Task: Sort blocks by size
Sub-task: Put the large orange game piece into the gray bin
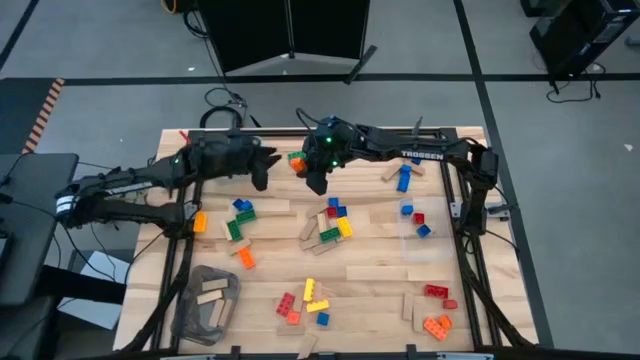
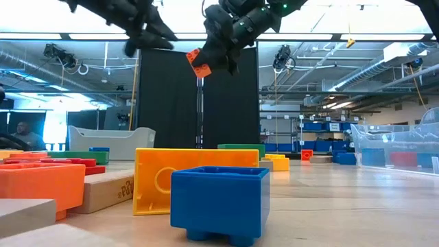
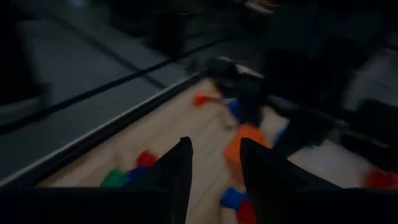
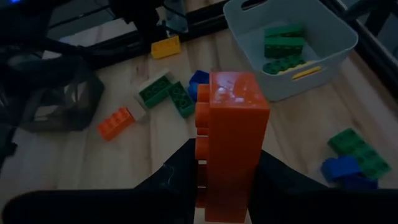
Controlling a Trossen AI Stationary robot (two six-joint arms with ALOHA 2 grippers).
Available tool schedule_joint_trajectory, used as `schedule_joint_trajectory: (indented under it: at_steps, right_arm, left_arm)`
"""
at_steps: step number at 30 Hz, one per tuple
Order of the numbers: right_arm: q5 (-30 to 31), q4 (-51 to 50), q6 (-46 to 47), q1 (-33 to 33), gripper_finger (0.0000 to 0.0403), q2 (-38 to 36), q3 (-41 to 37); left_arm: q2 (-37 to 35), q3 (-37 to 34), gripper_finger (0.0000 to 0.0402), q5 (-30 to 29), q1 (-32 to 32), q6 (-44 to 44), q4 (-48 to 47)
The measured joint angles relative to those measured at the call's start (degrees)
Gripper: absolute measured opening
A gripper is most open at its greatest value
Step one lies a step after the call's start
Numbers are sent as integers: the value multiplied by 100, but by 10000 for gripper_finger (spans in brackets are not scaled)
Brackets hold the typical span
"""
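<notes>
Much of your left wrist view is dark: the left gripper [image 3: 214, 171] shows two fingers a little apart with nothing between them, and beyond them the right gripper holding an orange block in the air, and dim patches of orange, blue, red and green on the tabletop [image 1: 380, 255]. In the low view both arms are cut off at the top edge.

Your right gripper [image 4: 225, 177] has its fingers clamped on an orange studded block [image 4: 231, 140], held upright and well above the tabletop near the far edge; the low view shows that block [image 2: 199, 63] hanging in the air under the dark fingers.

The grey bin [image 4: 292, 46] holds several green blocks and what may be a yellow piece. A dark mesh bin [image 1: 205, 305] at the near left corner holds tan wooden pieces. A clear bin [image 1: 418, 222] on the right holds red and blue blocks, though its walls are hard to make out.

The other blocks [image 1: 330, 222] lie scattered over the tabletop in loose clusters.
</notes>
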Motion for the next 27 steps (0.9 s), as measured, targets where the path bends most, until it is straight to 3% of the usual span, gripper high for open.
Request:
schedule_joint_trajectory:
  at_steps: [4, 8, 11, 13, 19, 27]
  right_arm:
    - [38, -10, 441, 45, 106, -33, -2]
    - [587, -3, 640, 147, 106, -219, -1]
    - [958, -11, 762, 222, 106, -353, 0]
    - [1213, -68, 775, 288, 106, -430, 0]
    - [2102, -497, 883, 534, 110, -561, 2]
    - [2319, -660, 1177, 669, 110, -551, 2]
  left_arm:
    - [354, 4, 142, 1598, 711, 776, 466]
    - [805, 2, 142, 3104, 1300, 1171, 880]
    - [1157, 0, 142, 3691, 1600, 1277, 1112]
    - [1370, 0, 142, 3623, 1700, 1253, 1332]
    - [1885, 0, 142, 2642, 1756, 942, 1597]
    - [2195, 0, 142, 2753, 1750, 516, 1804]
